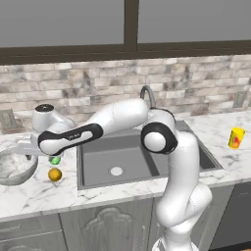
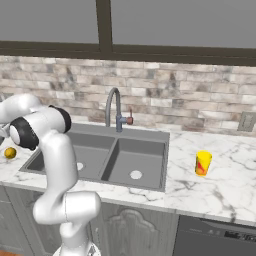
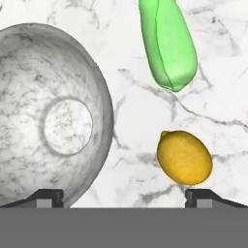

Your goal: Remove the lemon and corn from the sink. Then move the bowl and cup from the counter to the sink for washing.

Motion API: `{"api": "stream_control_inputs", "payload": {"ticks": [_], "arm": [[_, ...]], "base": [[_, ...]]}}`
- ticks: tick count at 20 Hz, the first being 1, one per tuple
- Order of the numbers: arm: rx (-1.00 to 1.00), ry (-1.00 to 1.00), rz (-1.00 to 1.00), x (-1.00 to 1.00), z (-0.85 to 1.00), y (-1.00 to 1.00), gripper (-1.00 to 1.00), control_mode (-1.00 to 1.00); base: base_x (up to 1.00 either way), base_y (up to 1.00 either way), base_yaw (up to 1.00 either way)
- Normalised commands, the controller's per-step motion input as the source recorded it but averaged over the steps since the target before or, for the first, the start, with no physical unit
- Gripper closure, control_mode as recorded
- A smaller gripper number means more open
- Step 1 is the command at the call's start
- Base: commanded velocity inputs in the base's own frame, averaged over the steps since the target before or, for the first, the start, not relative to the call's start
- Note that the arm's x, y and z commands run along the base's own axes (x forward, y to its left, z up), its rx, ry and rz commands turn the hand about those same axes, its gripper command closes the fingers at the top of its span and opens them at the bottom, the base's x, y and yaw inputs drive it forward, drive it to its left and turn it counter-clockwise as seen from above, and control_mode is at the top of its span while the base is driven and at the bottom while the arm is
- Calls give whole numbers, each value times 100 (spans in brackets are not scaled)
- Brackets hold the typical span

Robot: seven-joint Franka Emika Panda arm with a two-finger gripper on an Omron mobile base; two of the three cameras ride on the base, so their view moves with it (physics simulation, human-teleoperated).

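Where the arm reaches left in the left base view, the gripper hangs over the marble counter left of the sink; bowl beneath it, corn and lemon just beside. Cup stands on the counter far right of the sink.

Right base view: lemon at left edge of counter, cup upright right of the sink, faucet behind the basins.

Hand view: jaws released and spread wide, nothing between them. Bowl on one side, corn and lemon apart on the other, lemon nearer one fingertip.
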Motion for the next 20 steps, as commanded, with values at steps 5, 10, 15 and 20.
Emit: {"api": "stream_control_inputs", "payload": {"ticks": [5,10,15,20], "arm": [[-1,0,-6,14,-1,13,-100,-100],[-2,0,-5,11,-6,10,-100,-100],[-3,0,-6,10,-12,8,-100,-100],[-1,0,-5,13,-13,7,-100,-100]], "base": [[0,0,0],[0,0,0],[0,0,0],[0,0,0]]}}
